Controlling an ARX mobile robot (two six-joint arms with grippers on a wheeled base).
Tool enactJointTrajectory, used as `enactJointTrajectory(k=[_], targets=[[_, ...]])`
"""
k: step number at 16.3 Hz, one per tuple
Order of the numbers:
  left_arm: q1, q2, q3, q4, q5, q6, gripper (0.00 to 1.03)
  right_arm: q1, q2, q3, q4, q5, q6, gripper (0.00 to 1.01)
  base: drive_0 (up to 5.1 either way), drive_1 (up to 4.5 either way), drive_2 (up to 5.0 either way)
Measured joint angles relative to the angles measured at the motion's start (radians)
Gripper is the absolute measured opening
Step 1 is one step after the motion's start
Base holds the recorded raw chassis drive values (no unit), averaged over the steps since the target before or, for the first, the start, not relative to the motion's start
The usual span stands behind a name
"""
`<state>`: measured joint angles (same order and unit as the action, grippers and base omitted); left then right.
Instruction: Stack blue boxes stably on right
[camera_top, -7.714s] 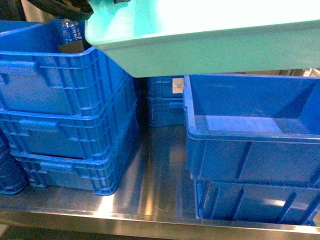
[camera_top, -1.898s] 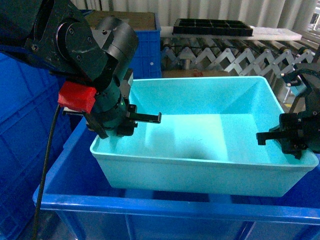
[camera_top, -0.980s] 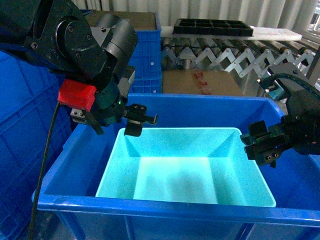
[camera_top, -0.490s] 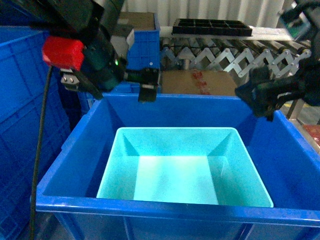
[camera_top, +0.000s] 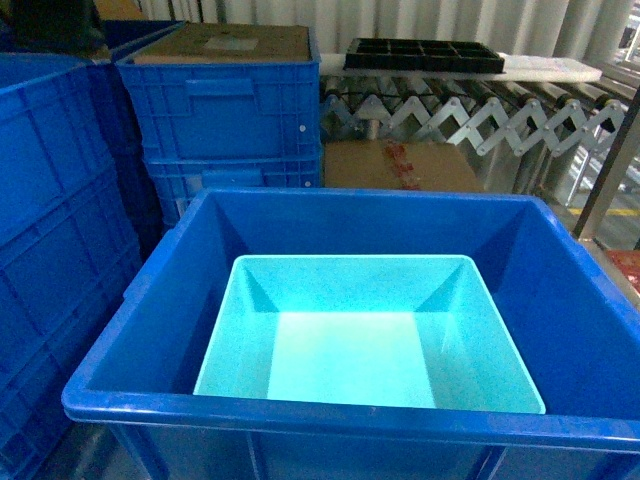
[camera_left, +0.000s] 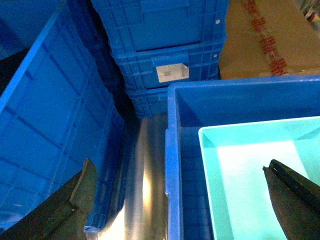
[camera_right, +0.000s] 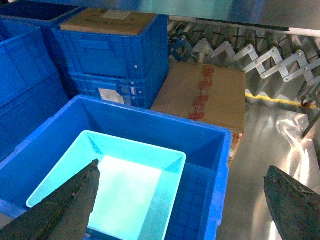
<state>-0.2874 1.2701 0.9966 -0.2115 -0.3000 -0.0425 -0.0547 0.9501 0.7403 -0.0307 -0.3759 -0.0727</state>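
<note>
Turquoise tub (camera_top: 370, 345), seated level inside the large blue crate (camera_top: 330, 215) with its long axis running left to right, lies below and between the raised left gripper (camera_left: 180, 200) and right gripper (camera_right: 185, 200), both spread wide and empty.

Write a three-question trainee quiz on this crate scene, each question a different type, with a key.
1. True or false: the turquoise tub sits inside the large blue crate.
2. Multiple choice: what lies behind that crate in the head view, below the accordion roller conveyor? A) a cardboard box B) a red bucket C) a stack of plates
3. Fill in: in the left wrist view, the left pincer is ____, with its two dark fingertips far apart.

Key: 1 true; 2 A; 3 open
</note>
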Motion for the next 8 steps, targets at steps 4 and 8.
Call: enactJointTrajectory(k=[4,8], targets=[[-0.112,-0.104,-0.034,-0.035,-0.058,-0.048,0.98,0.035,-0.153,-0.003,-0.105,0.027,0.019,0.98,0.0,0.0,0.0],[0.004,-0.294,-0.473,0.666,0.007,0.022,0.55,0.049,-0.311,-0.332,0.28,0.378,0.058,0.47,0.0,0.0,0.0]])
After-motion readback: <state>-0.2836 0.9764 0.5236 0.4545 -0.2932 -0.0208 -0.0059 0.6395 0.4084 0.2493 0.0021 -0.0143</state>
